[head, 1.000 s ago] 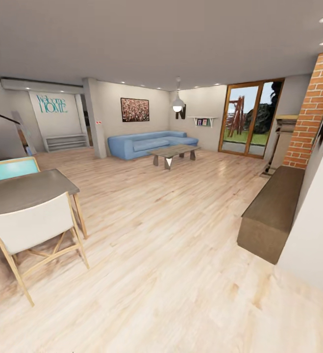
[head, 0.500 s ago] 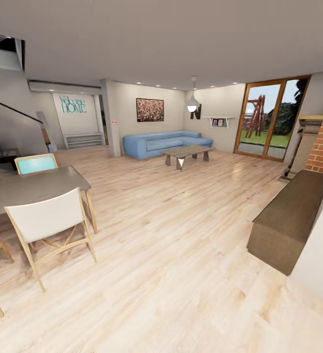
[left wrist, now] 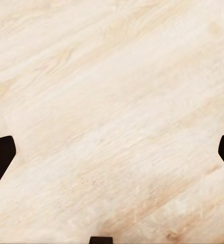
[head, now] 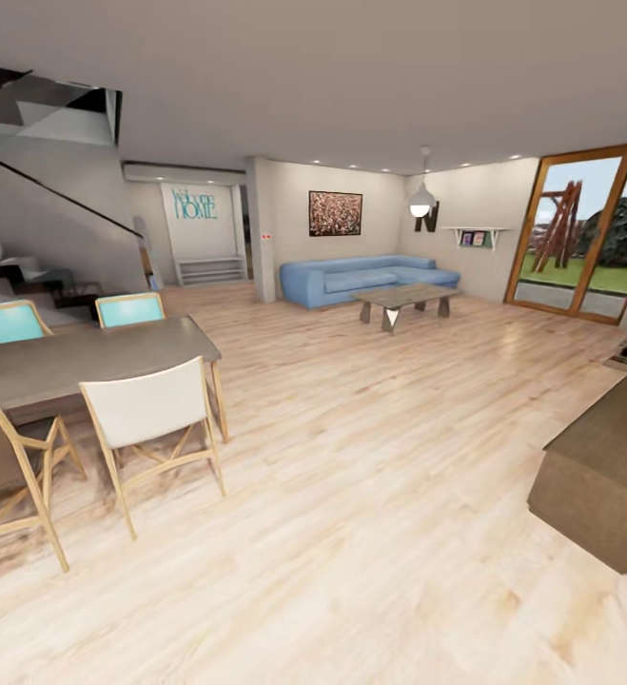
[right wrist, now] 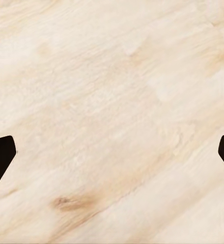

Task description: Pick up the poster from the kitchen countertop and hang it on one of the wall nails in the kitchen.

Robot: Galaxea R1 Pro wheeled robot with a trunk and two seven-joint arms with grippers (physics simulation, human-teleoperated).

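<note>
A: Quick pass, left to right. What do you see?

B: Staircase far left, then a grey dining table with chairs around it, a white-backed chair nearest me. Middle back, blue sofa with a coffee table in front, a red-brown painting above. Right: glass doors, a dark bench at the edge.

A: Poster? Countertop?

B: Neither here. This is living room, so I'm in transit.

A: Tools?

B: Left tool spread wide, nothing between the fingers, plank floor beneath. Right tool the same: wide open, empty.

A: How will the poster handle?

B: Judging from the task alone: framed, so probably stiff, flat, light, maybe slippery on its face. I'd pinch the frame edge, near the top, keeping the hanging point free.
</note>
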